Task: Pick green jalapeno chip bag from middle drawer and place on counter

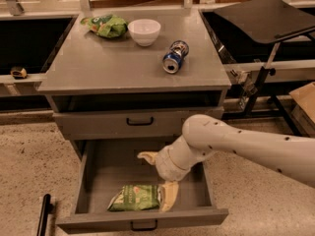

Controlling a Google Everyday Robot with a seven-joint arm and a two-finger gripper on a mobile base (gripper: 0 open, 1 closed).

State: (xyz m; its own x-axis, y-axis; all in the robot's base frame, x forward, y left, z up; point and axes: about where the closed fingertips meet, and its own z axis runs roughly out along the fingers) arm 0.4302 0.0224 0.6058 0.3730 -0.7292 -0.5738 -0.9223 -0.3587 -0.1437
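The green jalapeno chip bag (137, 197) lies flat on the floor of the open middle drawer (142, 221), near its front. My gripper (156, 181) is down inside the drawer at the end of the white arm, open. One cream finger (169, 196) touches the bag's right end, and the other finger (146, 156) points left above the drawer floor. The bag is not held. The counter (113, 65) is the gray cabinet top above the drawers.
On the counter stand a brighter green bag (106, 25), a white bowl (144, 31) and a blue can (175, 56) on its side. The upper drawer (140, 122) is closed. A black tray table (266, 16) stands at right and a black pole (43, 215) at lower left.
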